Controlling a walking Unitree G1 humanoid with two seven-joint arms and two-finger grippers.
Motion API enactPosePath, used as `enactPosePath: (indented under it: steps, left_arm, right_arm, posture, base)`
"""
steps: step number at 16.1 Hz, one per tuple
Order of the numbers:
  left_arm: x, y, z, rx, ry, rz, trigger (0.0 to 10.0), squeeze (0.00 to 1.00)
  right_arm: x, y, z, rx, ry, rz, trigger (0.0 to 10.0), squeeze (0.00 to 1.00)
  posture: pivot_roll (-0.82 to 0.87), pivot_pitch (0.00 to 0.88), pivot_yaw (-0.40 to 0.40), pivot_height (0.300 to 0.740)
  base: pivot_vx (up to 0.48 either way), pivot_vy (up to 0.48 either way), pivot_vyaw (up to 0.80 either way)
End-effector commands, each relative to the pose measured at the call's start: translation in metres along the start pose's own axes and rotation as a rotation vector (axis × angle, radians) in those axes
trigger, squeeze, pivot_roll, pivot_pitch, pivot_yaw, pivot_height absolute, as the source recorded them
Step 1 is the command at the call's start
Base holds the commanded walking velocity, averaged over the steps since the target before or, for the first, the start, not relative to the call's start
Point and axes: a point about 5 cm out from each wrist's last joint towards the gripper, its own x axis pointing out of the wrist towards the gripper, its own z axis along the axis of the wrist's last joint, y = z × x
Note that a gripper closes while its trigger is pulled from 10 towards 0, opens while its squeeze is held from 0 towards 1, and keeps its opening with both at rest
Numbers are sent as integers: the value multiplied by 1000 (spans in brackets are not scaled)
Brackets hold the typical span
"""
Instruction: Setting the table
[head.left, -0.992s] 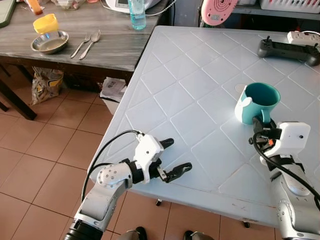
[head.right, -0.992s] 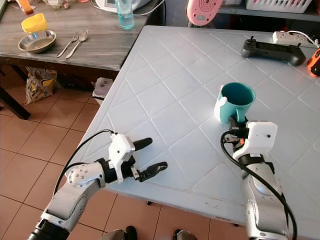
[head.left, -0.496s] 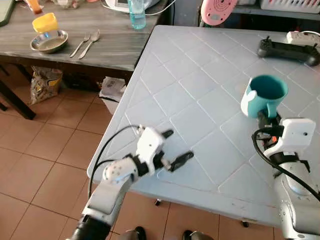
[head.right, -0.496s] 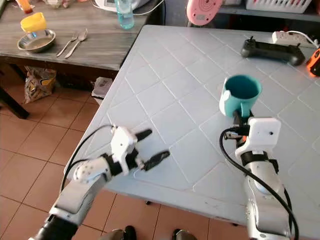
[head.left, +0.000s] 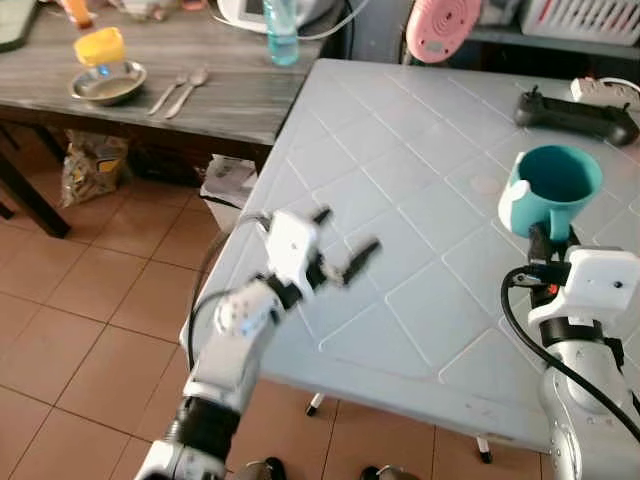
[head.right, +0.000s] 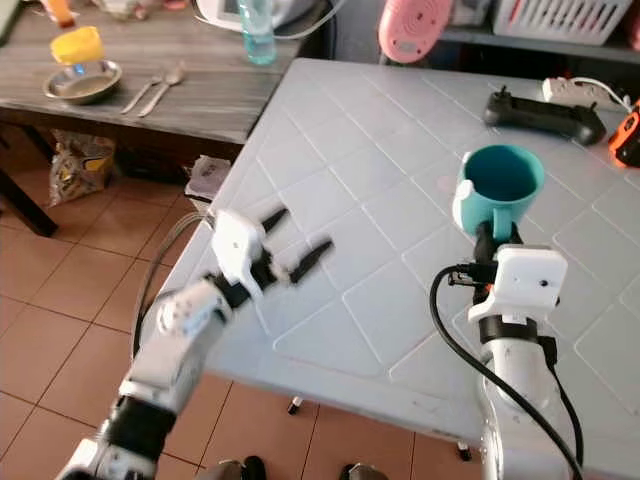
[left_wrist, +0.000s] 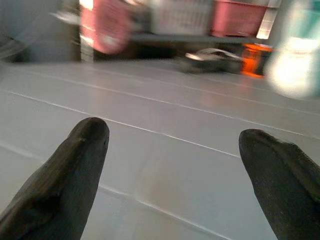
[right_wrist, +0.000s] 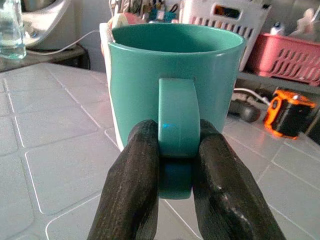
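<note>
With the right end effector (right_wrist: 172, 185) clenched only on the handle of the teal mug (right_wrist: 172, 85), the mug may pivot or slip above the desk (head.left: 400, 200), while the left end effector (head.left: 345, 245), released, hovers well apart from the mug.

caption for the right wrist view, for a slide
Right gripper pinching the handle of a teal mug above the white table.

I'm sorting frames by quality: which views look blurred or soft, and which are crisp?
Left wrist view: background soft, open left pincer fingertips dark. Left eye view: left arm motion-smeared. Right wrist view: crisp, teal ceramic mug sharp, its handle clamped by the right pincer.
</note>
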Motion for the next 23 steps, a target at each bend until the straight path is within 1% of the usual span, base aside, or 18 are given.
enactPosePath:
  steps: [1, 2, 3, 4, 5, 6, 9, 11, 14, 17, 20, 23]
  left_arm:
    - [-1, 9, -3, 37, 14, 81, 10000, 0]
    - [-1, 13, -4, 56, 24, 117, 10000, 0]
    - [-2, 24, -6, 101, 47, 221, 10000, 0]
    - [-5, 33, -6, 146, 55, 305, 10000, 0]
    - [-5, 36, -6, 156, 56, 330, 10000, 0]
    - [-9, 42, -7, 174, 67, 367, 10000, 0]
    - [-14, 45, -12, 183, 82, 396, 10000, 0]
    - [-15, 45, -17, 191, 98, 414, 10000, 0]
    - [-15, 46, -20, 190, 111, 424, 10000, 0]
    - [-14, 45, -26, 160, 138, 416, 10000, 0]
    - [-14, 44, -26, 160, 136, 412, 10000, 0]
    - [-14, 42, -28, 159, 140, 399, 10000, 0]
  right_arm:
    - [-4, -3, 6, -7, -19, -29, 0, 0]
    - [-4, -3, 6, -8, -17, -36, 0, 0]
    - [-6, -2, 6, -9, -15, -43, 353, 0]
    - [-8, -2, 7, -3, -11, -48, 2235, 0]
    - [-9, -2, 7, -2, -10, -50, 2235, 0]
    - [-11, -3, 7, 7, -4, -65, 10000, 0]
    - [-15, -5, 6, 8, 10, -92, 10000, 0]
    - [-18, -7, 3, 21, 34, -114, 10000, 0]
    - [-19, -6, 3, 17, 38, -113, 10000, 0]
    - [-17, -2, 3, 22, 46, -90, 10000, 0]
    - [-15, -2, 3, 13, 46, -80, 10000, 0]
    - [-17, 0, -1, 17, 61, -76, 10000, 0]
  posture:
    - [6, 64, -5, 740]
    - [6, 61, -6, 740]
    - [8, 58, -9, 740]
    - [10, 55, -11, 740]
    - [10, 55, -11, 740]
    - [13, 54, -12, 740]
    - [16, 60, -4, 740]
    - [19, 63, 2, 740]
    - [15, 64, 3, 740]
    - [9, 64, -4, 740]
    - [9, 69, -6, 740]
    - [9, 69, -6, 740]
  base:
    - [0, 0, 0]
    - [0, 0, 0]
    - [0, 0, 0]
    - [0, 0, 0]
    - [0, 0, 0]
    - [0, 0, 0]
    - [0, 0, 0]
    - [0, 0, 0]
    - [0, 0, -538]
    - [0, 315, -602]
    - [0, 409, -644]
    - [0, 480, 0]
